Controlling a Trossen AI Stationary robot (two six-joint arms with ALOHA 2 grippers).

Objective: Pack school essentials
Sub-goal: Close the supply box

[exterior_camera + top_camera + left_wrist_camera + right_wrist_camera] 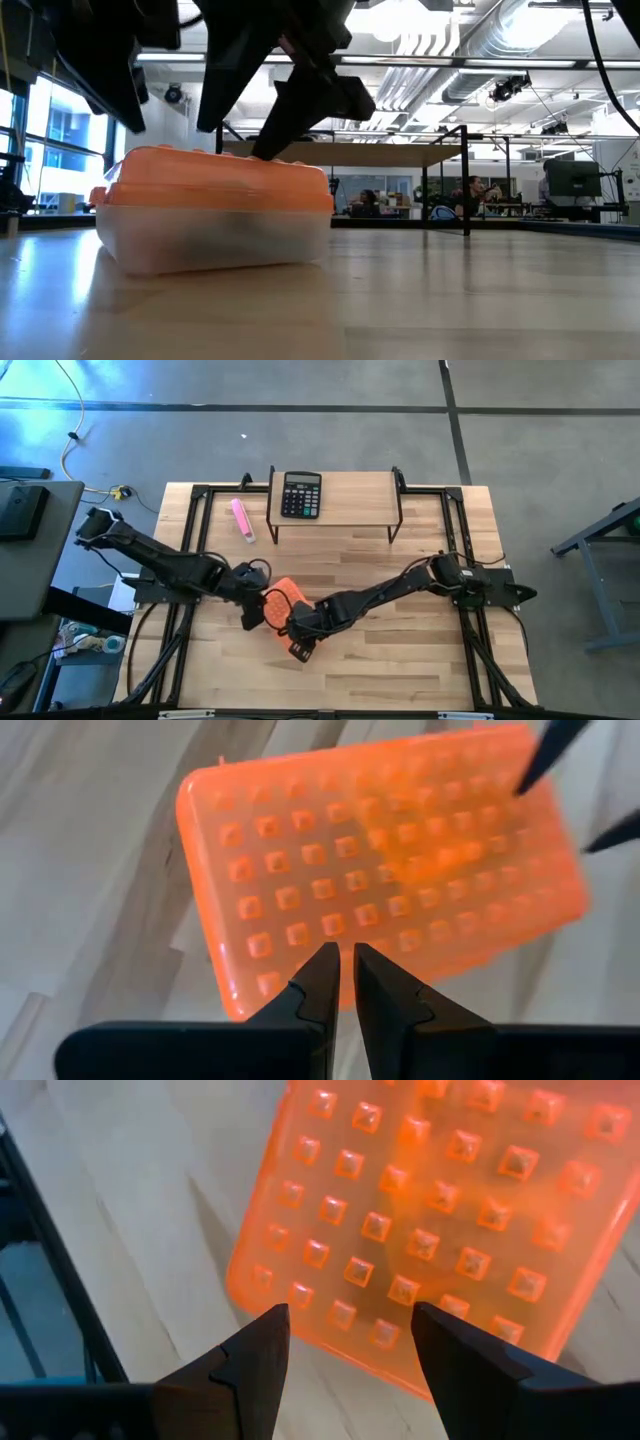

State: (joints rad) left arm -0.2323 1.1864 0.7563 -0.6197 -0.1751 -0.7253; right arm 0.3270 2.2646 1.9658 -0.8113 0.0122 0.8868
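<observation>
A box with a studded orange lid (283, 598) and a cloudy clear body (215, 235) rests flat on the wooden table at its middle. My left gripper (345, 965) is shut and hangs over the lid near one long edge, coming from the table's left. My right gripper (350, 1330) is open, and its two fingers stand over the lid's edge at the box's near right corner (300, 643). Its fingertips also show in the left wrist view (548, 750). The school essentials show in the high view. My left gripper's shut fingertips (325, 970) lie over the lid (300, 935) near its edge, pointing steeply down; I cannot tell whether they touch it. My right gripper has a dark finger (290, 120) reaching down to the lid's top (268, 157) in the low view; I cannot tell whether it touches.
A low wooden shelf on black legs (335, 510) stands at the table's far edge with a black calculator (301, 495) on it. A pink marker (242, 520) lies to the shelf's left. Black frame rails (185, 575) run along both table sides.
</observation>
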